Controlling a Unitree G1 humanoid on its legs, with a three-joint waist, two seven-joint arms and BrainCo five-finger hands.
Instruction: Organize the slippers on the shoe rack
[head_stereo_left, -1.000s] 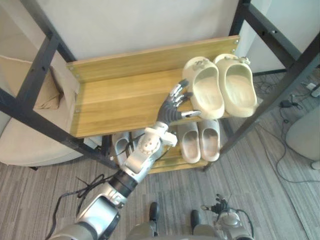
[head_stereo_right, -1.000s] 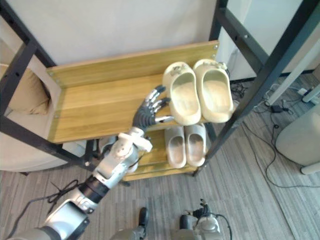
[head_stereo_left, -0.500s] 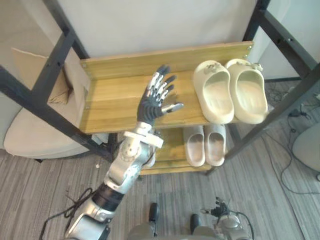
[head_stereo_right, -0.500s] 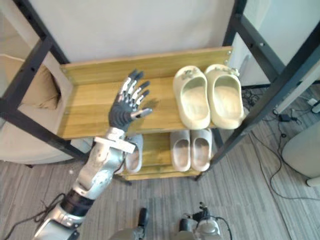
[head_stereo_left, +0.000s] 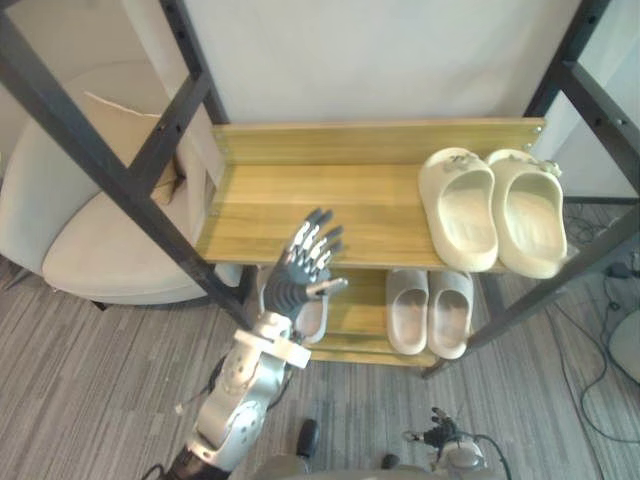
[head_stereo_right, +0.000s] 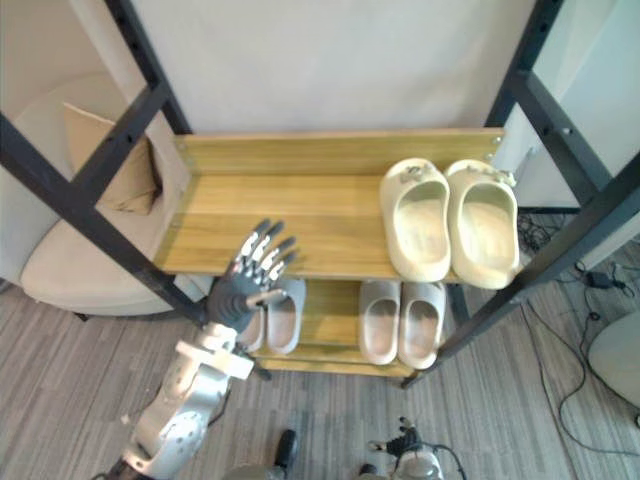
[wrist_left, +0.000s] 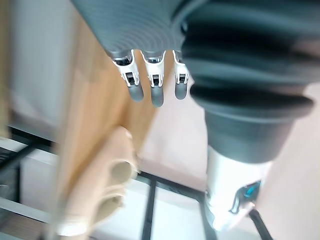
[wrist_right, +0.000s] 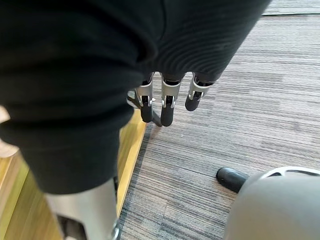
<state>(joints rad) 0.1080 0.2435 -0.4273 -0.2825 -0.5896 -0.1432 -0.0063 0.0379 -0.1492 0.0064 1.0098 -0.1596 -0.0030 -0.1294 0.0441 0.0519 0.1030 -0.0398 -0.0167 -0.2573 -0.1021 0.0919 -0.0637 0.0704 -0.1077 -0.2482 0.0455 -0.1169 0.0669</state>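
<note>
Two hands hold nothing: the right hand (wrist_right: 167, 102) hangs low over the carpet (wrist_right: 235, 120), fingers straight, and the left hand (head_stereo_left: 293, 282) is raised, fingers spread, before the shoe rack (head_stereo_left: 370, 140). Past it, grey slippers (head_stereo_left: 408, 312) lie paired on the lower shelf (head_stereo_left: 352, 312); a cream pair (head_stereo_left: 458, 205) sits at the top shelf's (head_stereo_left: 300, 205) right end. Likely light, springy foam, they should pinch best at the heel rim.
</note>
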